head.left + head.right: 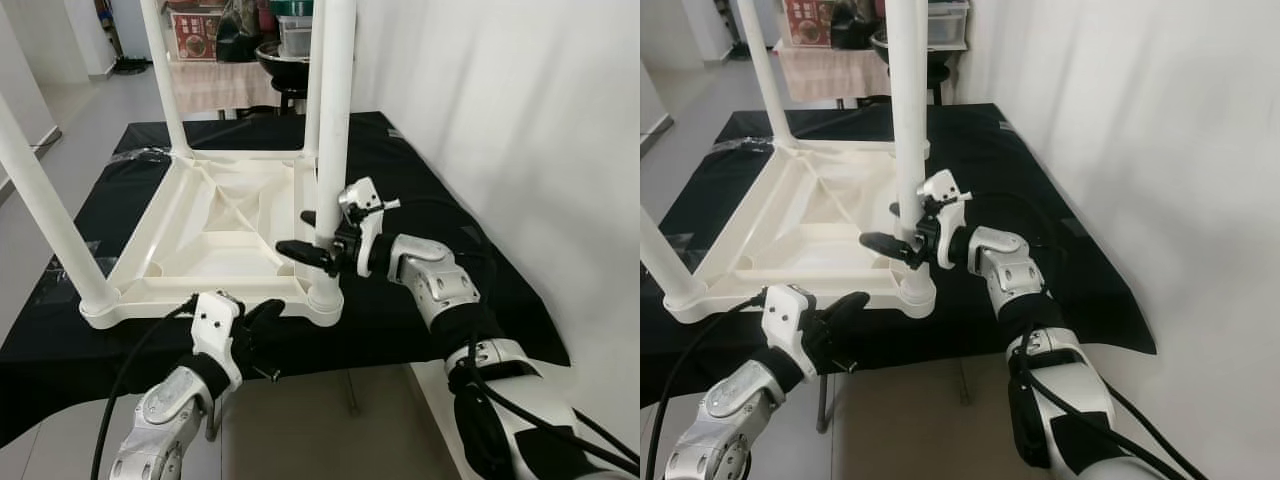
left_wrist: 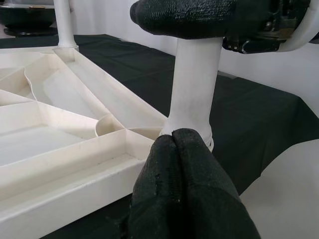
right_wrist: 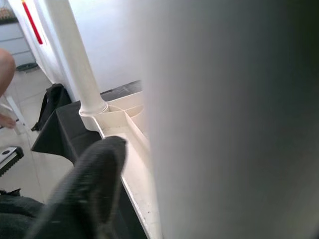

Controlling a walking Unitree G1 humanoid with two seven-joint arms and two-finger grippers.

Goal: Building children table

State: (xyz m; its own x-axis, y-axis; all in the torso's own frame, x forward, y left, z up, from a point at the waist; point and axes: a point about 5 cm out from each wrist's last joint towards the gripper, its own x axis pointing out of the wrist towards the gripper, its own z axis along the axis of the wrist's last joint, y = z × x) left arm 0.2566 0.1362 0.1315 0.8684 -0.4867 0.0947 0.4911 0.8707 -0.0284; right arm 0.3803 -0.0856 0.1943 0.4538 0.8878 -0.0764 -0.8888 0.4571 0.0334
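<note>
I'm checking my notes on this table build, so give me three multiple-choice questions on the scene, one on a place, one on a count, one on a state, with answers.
1. Where does the upturned white table lie?
A. on a black cloth
B. on bare floor
C. on a chair

2. How many legs stand up from it?
A. one
B. two
C. four

3. The right gripper is
A. closed around the near right leg
B. hanging idle
C. holding a screwdriver

Answers: 1 A, black cloth spreads beneath it. 2 C, one at each corner. 3 A, its fingers flank that leg.
</note>
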